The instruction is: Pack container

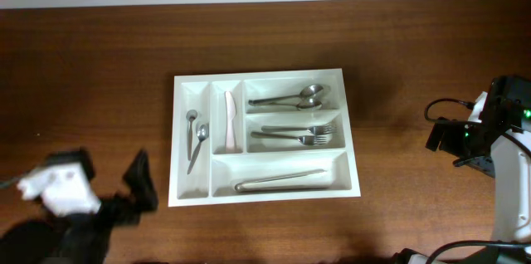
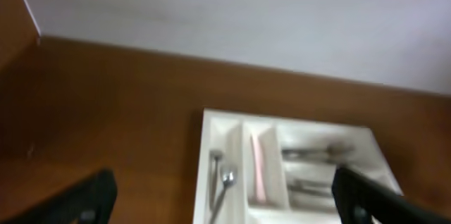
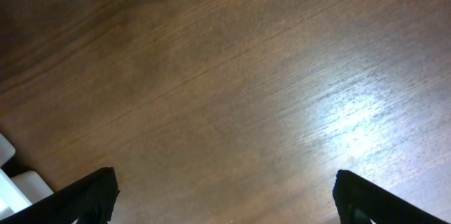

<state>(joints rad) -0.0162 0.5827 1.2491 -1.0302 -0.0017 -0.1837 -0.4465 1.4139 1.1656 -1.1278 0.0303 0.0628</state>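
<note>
White plastic, centre of the overhead view: is that the container? (Student)

Yes. It rests on the wooden desk, long axis running left to right across the frame, with cutlery in all five compartments. (Tutor)

Which pincer lies nearer? (Student)

The left pincer, at the lower left of the overhead frame, near the container's lower-left corner. Its fingers stand wide and hold nothing. In its wrist view the container sits ahead, at lower centre. The right pincer, at the right edge and well apart, is equally wide and empty, facing bare desk. (Tutor)

And the coming move? (Student)

Any reach would go up and rightward from the left arm. No loose cutlery shows on the desk, so packing looks complete. (Tutor)
</note>
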